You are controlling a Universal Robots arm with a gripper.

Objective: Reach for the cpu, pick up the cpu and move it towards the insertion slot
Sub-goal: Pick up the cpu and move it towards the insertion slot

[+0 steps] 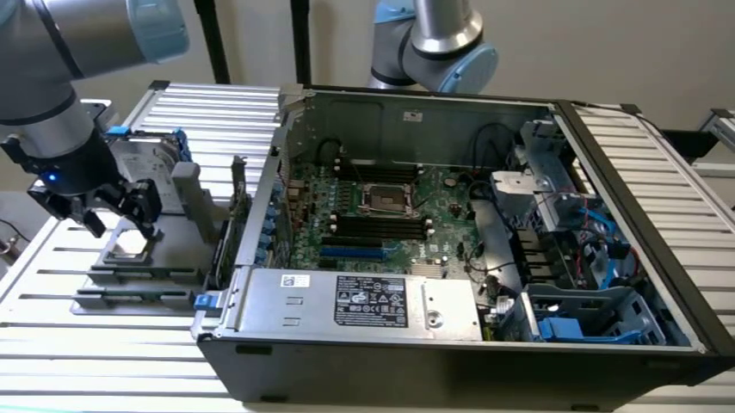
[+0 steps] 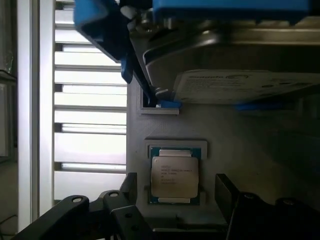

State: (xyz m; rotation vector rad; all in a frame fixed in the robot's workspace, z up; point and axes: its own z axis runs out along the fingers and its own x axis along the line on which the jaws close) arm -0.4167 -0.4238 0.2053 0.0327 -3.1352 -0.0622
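The cpu (image 2: 174,174), a small square chip with a pale silver top, lies flat in a recess of a grey holder (image 2: 240,145). In the exterior view the cpu (image 1: 129,243) sits on that holder at the left, outside the computer case. My gripper (image 1: 115,217) hangs just above it, open. Seen from the wrist, the gripper (image 2: 176,189) has one dark finger (image 2: 131,186) on each side of the chip, with a gap between each finger and the chip's edges. The insertion slot (image 1: 385,200), a dark square socket in a shiny frame, sits on the green motherboard inside the case.
A silver hard drive (image 1: 147,162) in a blue bracket stands on the holder just behind the cpu. The open black computer case (image 1: 344,344) rises at the exterior view's right of the holder. A second robot arm (image 1: 431,43) stands behind the case. Everything rests on a slatted metal table (image 1: 69,344).
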